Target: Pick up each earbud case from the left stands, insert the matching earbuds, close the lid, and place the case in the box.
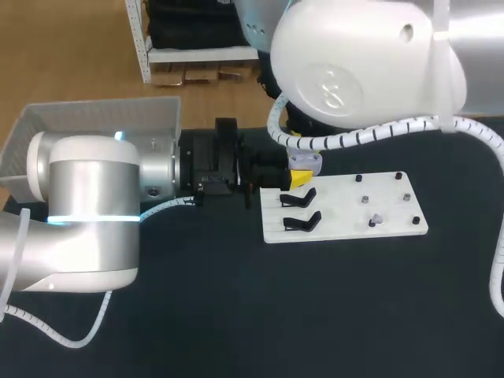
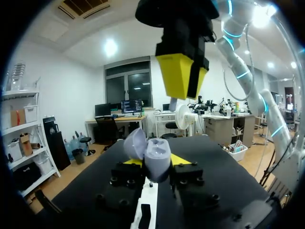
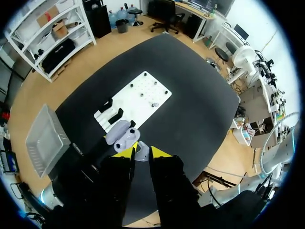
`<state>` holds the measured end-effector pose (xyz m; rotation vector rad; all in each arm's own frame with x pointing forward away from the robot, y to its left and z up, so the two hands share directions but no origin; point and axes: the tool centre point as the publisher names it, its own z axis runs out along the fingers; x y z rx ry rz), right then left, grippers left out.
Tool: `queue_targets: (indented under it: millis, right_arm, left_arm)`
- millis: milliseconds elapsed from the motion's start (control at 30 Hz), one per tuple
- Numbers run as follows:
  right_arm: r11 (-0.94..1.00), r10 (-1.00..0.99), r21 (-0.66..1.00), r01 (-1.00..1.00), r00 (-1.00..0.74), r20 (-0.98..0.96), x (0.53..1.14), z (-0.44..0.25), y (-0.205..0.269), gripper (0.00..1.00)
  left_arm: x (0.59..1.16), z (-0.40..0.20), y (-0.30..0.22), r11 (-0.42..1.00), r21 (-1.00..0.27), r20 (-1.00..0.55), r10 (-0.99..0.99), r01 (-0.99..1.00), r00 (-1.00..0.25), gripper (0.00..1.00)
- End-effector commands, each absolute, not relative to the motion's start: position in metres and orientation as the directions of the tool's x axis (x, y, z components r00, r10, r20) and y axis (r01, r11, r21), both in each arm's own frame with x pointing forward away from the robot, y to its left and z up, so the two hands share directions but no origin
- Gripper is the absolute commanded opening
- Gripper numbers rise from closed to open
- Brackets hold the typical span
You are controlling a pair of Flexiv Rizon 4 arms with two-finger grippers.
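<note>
Though the right arm (image 1: 362, 63) partly hides the grasp from above, the left gripper (image 2: 155, 161) clamps the open case (image 2: 159, 151), the right gripper (image 3: 142, 151) an earbud (image 3: 141, 155).

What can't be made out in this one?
Left wrist view: the earbud case in the left gripper shows its inside only partly; earbuds inside unseen.
Head view: the left arm covers part of the box; parts on the white board are too small to name.
Right wrist view: the pale piece at the right gripper is too small to name.
</note>
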<state>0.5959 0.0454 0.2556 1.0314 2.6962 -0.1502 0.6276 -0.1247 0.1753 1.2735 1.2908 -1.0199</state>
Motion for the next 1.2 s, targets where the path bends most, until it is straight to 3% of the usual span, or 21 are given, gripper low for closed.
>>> queue_targets:
  millis: [33,1200]
  right_arm:
    - [0.765,0.617,-0.015,0.643,-0.739,-0.270,0.600,0.250,0.051,0.00]
    - [0.803,0.565,-0.065,0.593,-0.791,-0.235,0.615,0.224,0.036,0.00]
  left_arm:
    - [0.626,0.173,-0.126,0.097,0.088,-0.989,0.128,0.991,0.075,0.00]
    - [0.626,0.173,-0.126,0.097,0.088,-0.989,0.128,0.991,0.075,0.00]
